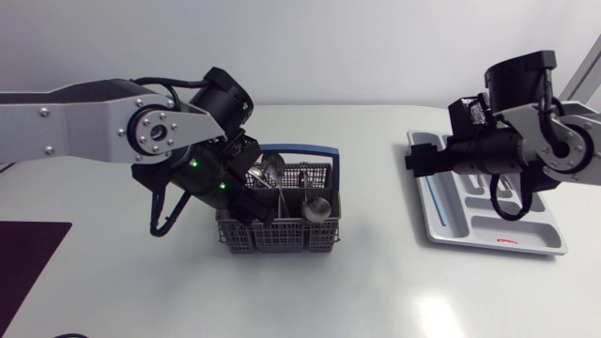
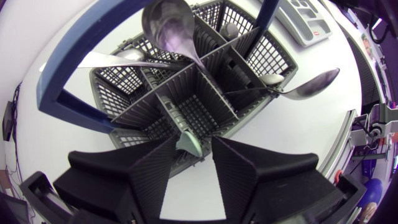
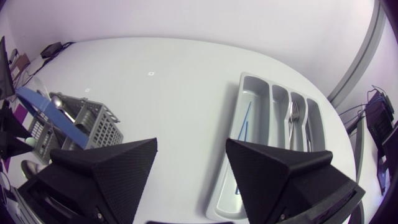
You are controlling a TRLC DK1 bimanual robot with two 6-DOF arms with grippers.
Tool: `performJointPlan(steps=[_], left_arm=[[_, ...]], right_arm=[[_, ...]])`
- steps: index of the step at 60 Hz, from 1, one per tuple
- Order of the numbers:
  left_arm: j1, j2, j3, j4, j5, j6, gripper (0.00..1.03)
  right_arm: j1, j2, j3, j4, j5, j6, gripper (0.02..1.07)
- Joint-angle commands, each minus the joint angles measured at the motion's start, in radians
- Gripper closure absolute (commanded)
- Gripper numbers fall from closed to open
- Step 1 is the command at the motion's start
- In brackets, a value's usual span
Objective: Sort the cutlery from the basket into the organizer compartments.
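Note:
The grey cutlery basket (image 1: pixel 282 230) with a blue handle (image 1: pixel 299 150) stands mid-table and holds several spoons (image 2: pixel 168 28). My left gripper (image 2: pixel 194 149) reaches down into it. A pale cutlery handle (image 2: pixel 189 143) sticks up between its fingers. The jaws stand narrowly apart, with a small gap still showing on one side of the handle. The grey organizer (image 1: pixel 554 246) lies at the right, with a blue piece (image 3: pixel 244 121) and silver cutlery (image 3: pixel 296 118) in its compartments. My right gripper (image 1: pixel 418 160) hovers over the organizer's left edge, open and empty.
A second spoon (image 2: pixel 311 84) leans out over the basket's side. A dark mat (image 1: pixel 28 263) lies at the table's left edge. White tabletop (image 1: pixel 376 253) stretches between basket and organizer.

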Motion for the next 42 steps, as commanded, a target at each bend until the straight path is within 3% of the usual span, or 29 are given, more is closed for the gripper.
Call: performJointPlan(steps=[1,14,23,42], left_arm=[[-0.012,0.024,0.026,0.008,-0.008,-0.022,0.76],[-0.009,0.028,0.015,0.011,-0.008,-0.022,0.89],[-0.003,0.028,0.008,0.013,-0.008,-0.021,0.96],[0.036,-0.028,0.002,-0.006,-0.008,-0.002,1.0]], right_arm=[[0.042,-0.046,-0.042,-0.04,-0.006,-0.011,0.26],[0.222,-0.196,-0.067,-0.115,-0.022,-0.017,0.26],[0.268,-0.219,-0.076,-0.127,-0.02,-0.032,0.25],[0.364,-0.236,-0.071,-0.149,-0.02,-0.068,0.25]])
